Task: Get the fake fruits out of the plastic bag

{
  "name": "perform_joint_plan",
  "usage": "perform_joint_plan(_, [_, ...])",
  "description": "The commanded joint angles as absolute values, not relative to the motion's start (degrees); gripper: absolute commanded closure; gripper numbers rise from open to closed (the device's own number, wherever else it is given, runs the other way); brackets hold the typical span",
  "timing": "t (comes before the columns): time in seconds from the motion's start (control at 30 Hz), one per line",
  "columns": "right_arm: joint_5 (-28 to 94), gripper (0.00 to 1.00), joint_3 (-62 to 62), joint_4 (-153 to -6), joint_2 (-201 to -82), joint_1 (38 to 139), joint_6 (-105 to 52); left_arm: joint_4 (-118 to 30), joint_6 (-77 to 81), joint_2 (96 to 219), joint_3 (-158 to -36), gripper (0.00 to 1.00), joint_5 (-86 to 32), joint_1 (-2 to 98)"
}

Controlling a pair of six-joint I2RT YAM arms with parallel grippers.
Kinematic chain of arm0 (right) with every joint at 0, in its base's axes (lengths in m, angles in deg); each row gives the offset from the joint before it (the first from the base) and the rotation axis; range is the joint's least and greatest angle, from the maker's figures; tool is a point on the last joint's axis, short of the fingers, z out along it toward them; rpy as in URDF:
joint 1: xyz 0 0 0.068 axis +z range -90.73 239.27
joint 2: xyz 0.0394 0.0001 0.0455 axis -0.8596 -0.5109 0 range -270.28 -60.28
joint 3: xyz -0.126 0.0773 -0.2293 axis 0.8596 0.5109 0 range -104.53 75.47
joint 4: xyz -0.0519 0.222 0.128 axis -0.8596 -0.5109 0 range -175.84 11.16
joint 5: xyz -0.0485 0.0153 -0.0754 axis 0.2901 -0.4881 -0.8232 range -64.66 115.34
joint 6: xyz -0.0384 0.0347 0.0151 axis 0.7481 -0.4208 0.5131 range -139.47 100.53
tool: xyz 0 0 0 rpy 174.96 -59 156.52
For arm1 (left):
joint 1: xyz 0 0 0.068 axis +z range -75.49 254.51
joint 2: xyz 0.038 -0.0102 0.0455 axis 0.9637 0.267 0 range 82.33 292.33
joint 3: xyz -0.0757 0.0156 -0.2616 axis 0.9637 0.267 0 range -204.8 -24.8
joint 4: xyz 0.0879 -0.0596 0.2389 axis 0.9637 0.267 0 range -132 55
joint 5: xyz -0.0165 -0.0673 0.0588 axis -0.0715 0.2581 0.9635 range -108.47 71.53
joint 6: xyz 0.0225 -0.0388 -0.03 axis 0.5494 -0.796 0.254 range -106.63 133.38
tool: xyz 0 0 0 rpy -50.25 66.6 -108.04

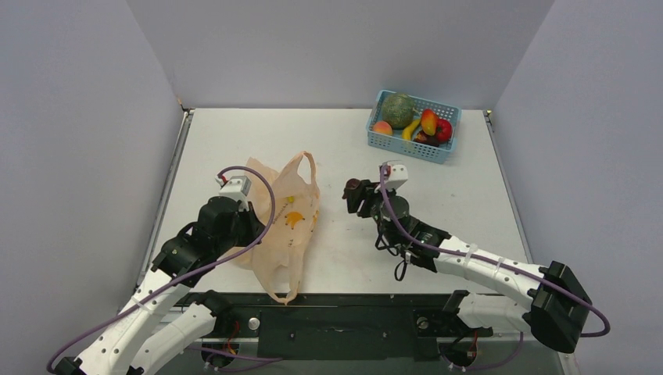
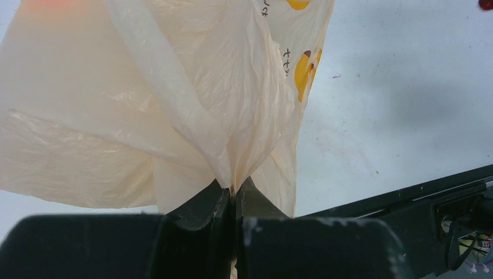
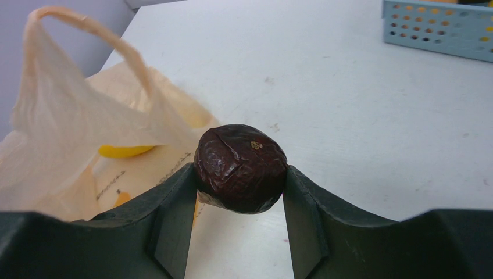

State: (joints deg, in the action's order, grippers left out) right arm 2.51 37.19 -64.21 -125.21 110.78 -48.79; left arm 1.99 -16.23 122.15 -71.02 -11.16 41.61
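left hand (image 2: 234,195): pressed together, pinching plastic bag (image 1: 285,226) film
right hand (image 3: 239,174): pinching plum (image 3: 241,165) above worktop (image 1: 344,148), just right of the bag
risk: round glossy plum could squirt out and roll if the grip is off-centre
plum look: dark maroon, wrinkled, shiny
bag look: pale-orange, see-through, crumpled, handle loop raised

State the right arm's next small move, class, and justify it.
Probably carry the dark maroon wrinkled plum toward the blue plastic basket: the right gripper clamps it between its jaws outside the crinkly pale-orange plastic bag, which the left gripper pinches.
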Motion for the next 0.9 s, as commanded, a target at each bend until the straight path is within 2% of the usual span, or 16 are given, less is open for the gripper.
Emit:
perform_joint_plan(0.0, [2.4,1.00,36.7,-65.4,-123.4,103.7,-50.4,1.2,-16.5,122.3,-72.3,1.00,-10.2,41.3])
perform_joint_plan(0.17, [5.2,1.00,34.7,-67.0,-125.2,94.7,-51.0,1.3,-16.7,122.0,-72.3,1.00,-9.6,41.3])
perform_joint_plan(0.43, [11.2,1.00,27.2,-68.5,-134.8,82.1,-51.7,1.3,-16.5,122.5,-72.4,1.00,-9.9,41.3])
perform_joint_plan(0.87, [17.9,1.00,13.8,-71.2,-148.5,70.8,-52.0,1.2,-16.3,122.4,-72.4,1.00,-10.3,41.2])
